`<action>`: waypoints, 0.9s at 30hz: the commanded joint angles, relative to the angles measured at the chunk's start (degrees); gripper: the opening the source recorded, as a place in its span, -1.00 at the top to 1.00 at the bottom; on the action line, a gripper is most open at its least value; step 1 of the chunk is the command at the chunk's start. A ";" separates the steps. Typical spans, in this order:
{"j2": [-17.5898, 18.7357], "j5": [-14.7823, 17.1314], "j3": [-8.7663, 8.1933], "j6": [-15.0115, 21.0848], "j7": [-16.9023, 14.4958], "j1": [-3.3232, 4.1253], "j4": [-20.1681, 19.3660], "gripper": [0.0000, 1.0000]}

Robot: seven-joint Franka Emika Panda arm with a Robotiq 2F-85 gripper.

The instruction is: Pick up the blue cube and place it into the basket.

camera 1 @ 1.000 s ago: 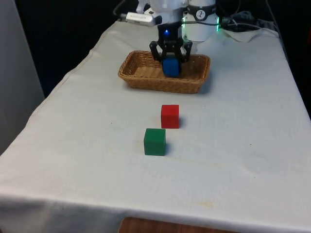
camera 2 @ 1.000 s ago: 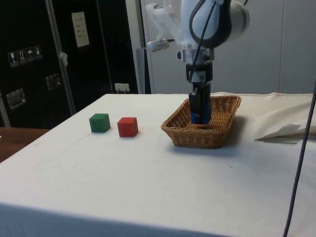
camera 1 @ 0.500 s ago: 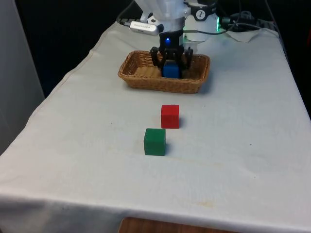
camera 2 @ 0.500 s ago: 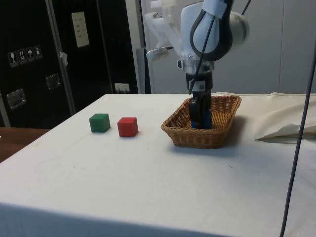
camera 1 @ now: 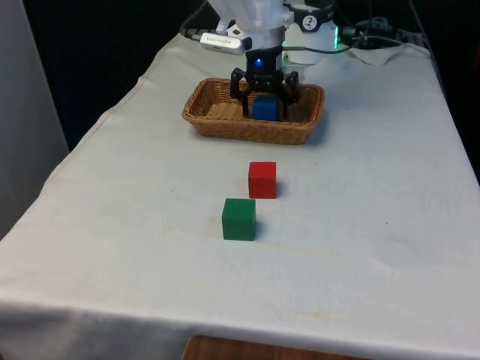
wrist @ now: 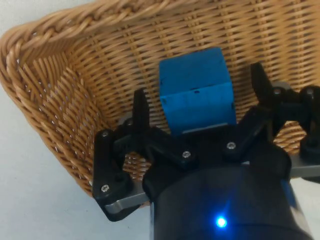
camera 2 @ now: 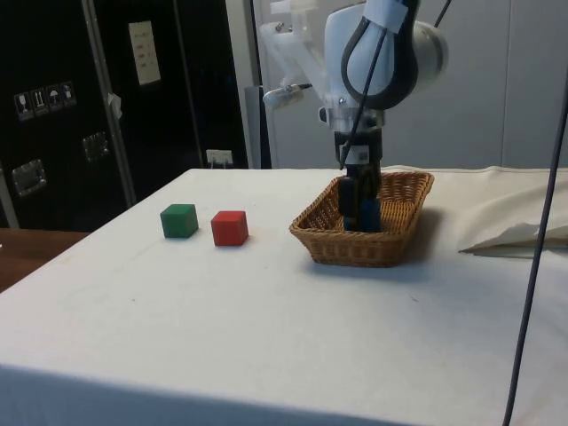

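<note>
The blue cube (camera 1: 265, 109) rests on the floor of the wicker basket (camera 1: 217, 120). My gripper (camera 1: 265, 96) stands low inside the basket, open, one finger on each side of the cube with a gap at both faces. In the wrist view the blue cube (wrist: 196, 91) lies free between the spread fingers (wrist: 140, 110) on the woven bottom of the basket (wrist: 75, 75). From the side, the gripper (camera 2: 359, 206) reaches down behind the near wall of the basket (camera 2: 355, 247), and a sliver of the blue cube (camera 2: 367, 214) shows beside it.
A red cube (camera 1: 262, 180) and a green cube (camera 1: 238, 219) sit on the white cloth in front of the basket, also seen as the red cube (camera 2: 230, 228) and green cube (camera 2: 179, 220) from the side. Crumpled cloth and cables lie behind the basket.
The gripper came down into the basket with the blue cube, then opened its fingers and let the cube go onto the basket's floor.
</note>
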 commanded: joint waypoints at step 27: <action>-11.40 -1.20 -0.46 -14.44 0.00 -0.23 4.41 -1.00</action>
